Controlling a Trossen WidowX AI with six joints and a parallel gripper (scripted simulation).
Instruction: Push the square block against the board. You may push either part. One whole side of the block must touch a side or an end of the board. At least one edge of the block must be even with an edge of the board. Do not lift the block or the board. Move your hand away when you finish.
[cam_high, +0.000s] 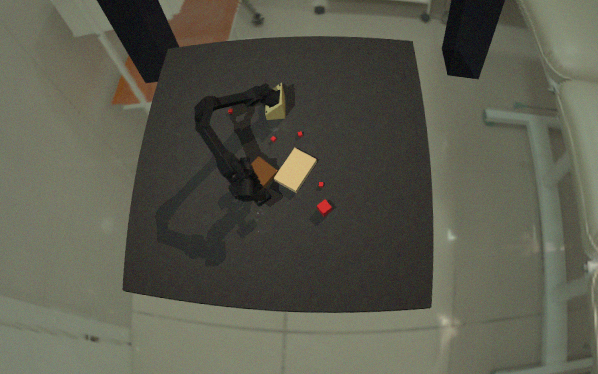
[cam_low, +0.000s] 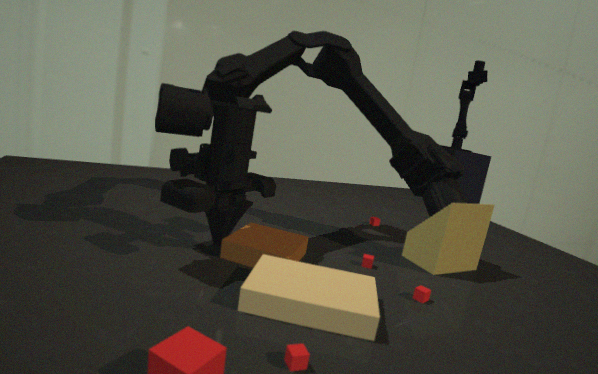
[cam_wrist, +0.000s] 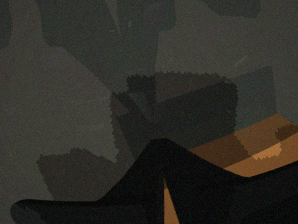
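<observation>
The square block, orange-brown (cam_high: 263, 171) (cam_low: 265, 240) (cam_wrist: 272, 129), lies flat on the table. The pale tan board (cam_high: 296, 170) (cam_low: 310, 285) lies flat just beside it. One corner of the block is very close to the board's long side near one end, and much of the block reaches past that end; whether they touch I cannot tell. The facing sides look roughly parallel. My gripper (cam_low: 217, 244) (cam_wrist: 158, 145) is shut and empty, pointing down, with its tips low beside the block's side away from the board. In the top view the hand hides the tips and part of the block.
A larger red cube (cam_high: 324, 207) (cam_low: 187, 350) and a small red cube (cam_high: 321, 184) (cam_low: 297, 357) lie beyond the board. More small red cubes (cam_high: 300, 133) (cam_high: 273, 138) (cam_high: 230, 111) lie toward the arm's base, where a yellow wedge-shaped block (cam_high: 276, 110) (cam_low: 457, 240) stands.
</observation>
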